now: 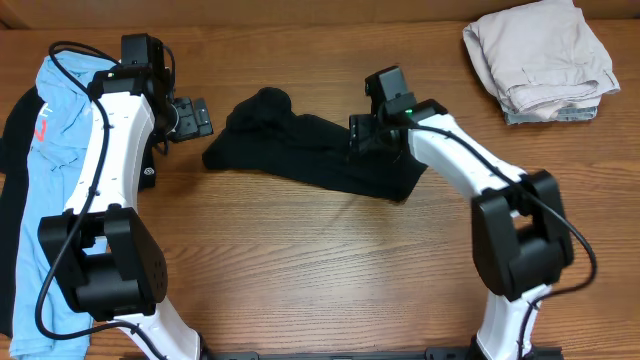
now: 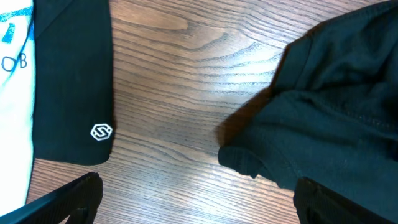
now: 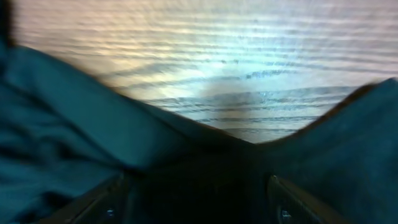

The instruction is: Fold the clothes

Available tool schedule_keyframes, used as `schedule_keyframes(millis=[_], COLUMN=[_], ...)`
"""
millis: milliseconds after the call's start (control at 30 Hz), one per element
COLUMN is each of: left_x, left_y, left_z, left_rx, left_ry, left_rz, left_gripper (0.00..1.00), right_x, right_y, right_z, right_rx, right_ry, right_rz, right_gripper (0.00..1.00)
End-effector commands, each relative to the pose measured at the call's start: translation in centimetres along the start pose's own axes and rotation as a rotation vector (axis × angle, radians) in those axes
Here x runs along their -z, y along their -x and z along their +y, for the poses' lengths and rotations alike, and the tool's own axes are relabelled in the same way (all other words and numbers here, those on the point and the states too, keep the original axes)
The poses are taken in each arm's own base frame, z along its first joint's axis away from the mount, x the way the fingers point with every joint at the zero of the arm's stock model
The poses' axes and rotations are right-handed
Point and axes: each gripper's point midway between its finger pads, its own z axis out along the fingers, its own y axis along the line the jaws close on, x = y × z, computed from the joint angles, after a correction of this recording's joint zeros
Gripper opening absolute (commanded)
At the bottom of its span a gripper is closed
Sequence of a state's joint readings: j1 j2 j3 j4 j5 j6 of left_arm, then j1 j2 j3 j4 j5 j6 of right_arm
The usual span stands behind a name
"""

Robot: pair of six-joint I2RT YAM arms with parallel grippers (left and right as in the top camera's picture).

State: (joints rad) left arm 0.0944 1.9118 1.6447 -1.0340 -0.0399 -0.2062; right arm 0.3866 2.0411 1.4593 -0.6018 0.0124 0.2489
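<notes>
A crumpled plain black T-shirt (image 1: 310,155) lies bunched on the wooden table's middle. My left gripper (image 1: 195,118) is open and empty, just left of the shirt's left end. In the left wrist view its fingers (image 2: 199,208) straddle bare wood, with the black shirt (image 2: 336,112) at the right. My right gripper (image 1: 365,135) is down on the shirt's right part. In the right wrist view its fingers (image 3: 199,205) stand wide apart with dark cloth (image 3: 74,143) between them. No white label shows.
A light blue printed tee (image 1: 60,130) lies at the far left over a black tee with a hexagonal white logo (image 2: 101,132). Folded beige garments (image 1: 540,60) are stacked at the back right corner. Bare wood (image 1: 320,270) lies in front of the shirt.
</notes>
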Motion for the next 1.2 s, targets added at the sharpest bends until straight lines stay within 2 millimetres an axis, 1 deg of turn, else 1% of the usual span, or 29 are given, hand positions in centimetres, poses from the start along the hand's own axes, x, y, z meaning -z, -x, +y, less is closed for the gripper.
schedule_keyframes(millis=[0, 67, 133, 167, 233, 300, 333, 367, 400, 467, 500, 567, 667, 733, 867, 1000, 1100, 1133, 1167], left_x=[0.6, 0.6, 0.6, 0.6, 0.6, 0.6, 0.6, 0.6, 0.6, 0.7, 0.7, 0.7, 0.7, 0.7, 0.7, 0.7, 0.7, 0.7, 0.7], left_y=[0.8, 0.8, 0.8, 0.8, 0.9, 1.0, 1.1, 1.2, 1.3, 1.3, 1.3, 1.3, 1.3, 1.4, 1.5, 1.7, 1.7, 1.7, 1.7], left_z=[0.0, 0.0, 0.0, 0.0, 0.0, 0.0, -0.1, -0.1, -0.1, -0.1, -0.1, -0.1, -0.1, -0.1, -0.2, -0.2, -0.2, -0.2, -0.2], left_rx=[-0.003, -0.003, -0.003, -0.003, -0.002, -0.002, -0.002, -0.002, -0.002, -0.002, -0.002, -0.003, -0.002, -0.002, -0.002, -0.002, -0.002, -0.002, -0.002], left_ry=[-0.018, -0.018, -0.018, -0.018, -0.018, -0.019, -0.020, -0.020, -0.022, -0.022, -0.022, -0.022, -0.022, -0.022, -0.024, -0.025, -0.025, -0.025, -0.025], left_rz=[-0.024, -0.024, -0.025, -0.025, -0.028, -0.033, -0.036, -0.039, -0.044, -0.046, -0.046, -0.045, -0.046, -0.047, -0.053, -0.060, -0.061, -0.061, -0.061], left_gripper=[1.00, 1.00, 1.00, 1.00, 1.00, 1.00, 1.00, 1.00, 1.00, 1.00, 1.00, 1.00, 1.00, 1.00, 1.00, 1.00, 1.00, 1.00, 1.00], right_x=[-0.2, -0.3, 0.0, 0.2, 1.1, 2.5, 3.4, 4.1, 6.4, 8.3, 9.4, 10.9, 12.8, 13.6, 14.1, 14.1, 13.5, 13.2, 12.8], right_y=[0.9, 0.9, 1.0, 1.0, 1.3, 1.7, 2.1, 2.3, 2.8, 2.7, 2.5, 1.9, 0.2, -1.5, -4.0, -6.6, -9.2, -10.7, -11.7], right_z=[-0.1, -0.3, -0.8, -1.0, -1.6, -2.1, -2.2, -2.3, -2.4, -2.7, -3.0, -4.0, -6.4, -9.0, -13.3, -16.6, -18.7, -19.5, -20.0], right_rx=[0.022, 0.021, 0.009, 0.007, -0.013, -0.031, -0.037, -0.046, -0.057, -0.078, -0.089, -0.138, -0.222, -0.289, -0.388, -0.474, -0.528, -0.556, -0.570], right_ry=[-0.017, -0.029, -0.054, -0.065, -0.086, -0.105, -0.107, -0.108, -0.110, -0.113, -0.118, -0.139, -0.185, -0.235, -0.297, -0.340, -0.366, -0.378, -0.383], right_rz=[-0.027, -0.028, -0.026, -0.022, -0.011, -0.006, -0.005, -0.006, -0.008, -0.007, -0.003, 0.011, 0.069, 0.140, 0.236, 0.316, 0.386, 0.424, 0.444], right_gripper=[0.75, 0.69, 0.58, 0.50, 0.39, 0.32, 0.27, 0.24, 0.14, 0.14, 0.14, 0.14, 0.14, 0.14, 0.14, 0.14, 0.14, 0.15, 0.15])
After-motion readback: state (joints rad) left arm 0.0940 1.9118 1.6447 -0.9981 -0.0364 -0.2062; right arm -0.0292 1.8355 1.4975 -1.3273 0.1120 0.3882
